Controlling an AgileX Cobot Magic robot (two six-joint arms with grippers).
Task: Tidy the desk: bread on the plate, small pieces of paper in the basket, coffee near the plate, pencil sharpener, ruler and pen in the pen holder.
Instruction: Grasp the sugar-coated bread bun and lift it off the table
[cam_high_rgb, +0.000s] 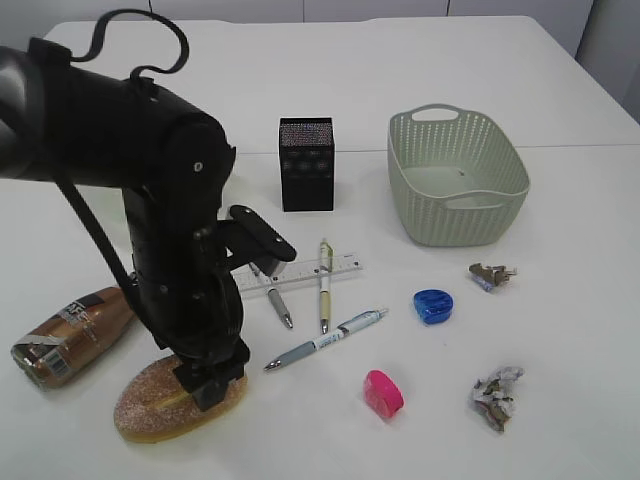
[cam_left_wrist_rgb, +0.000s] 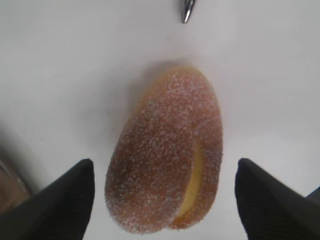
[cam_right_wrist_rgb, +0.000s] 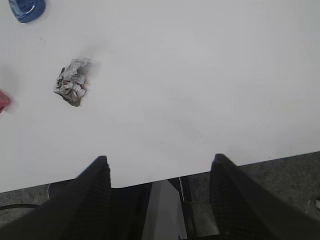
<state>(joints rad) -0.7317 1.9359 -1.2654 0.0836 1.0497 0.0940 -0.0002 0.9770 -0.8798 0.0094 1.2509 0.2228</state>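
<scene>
- The bread (cam_left_wrist_rgb: 167, 152) is lying on the desk (cam_high_rgb: 560, 330) near the front left, between the left gripper (cam_left_wrist_rgb: 165, 200) fingers, which are spread wide, nothing clamped yet.
- Probably best squeezed gently across the middle.
- The plate can be partly seen behind the left arm.

The table (cam_high_rgb: 420, 60) is plain white. The bread (cam_left_wrist_rgb: 170, 155) is golden brown with white sugar specks. The basket (cam_high_rgb: 457, 176) is grey-green with little holes. The pen holder (cam_high_rgb: 306, 164) is black mesh. One sharpener (cam_high_rgb: 433, 305) is blue, another sharpener (cam_high_rgb: 383, 392) pink.
</scene>
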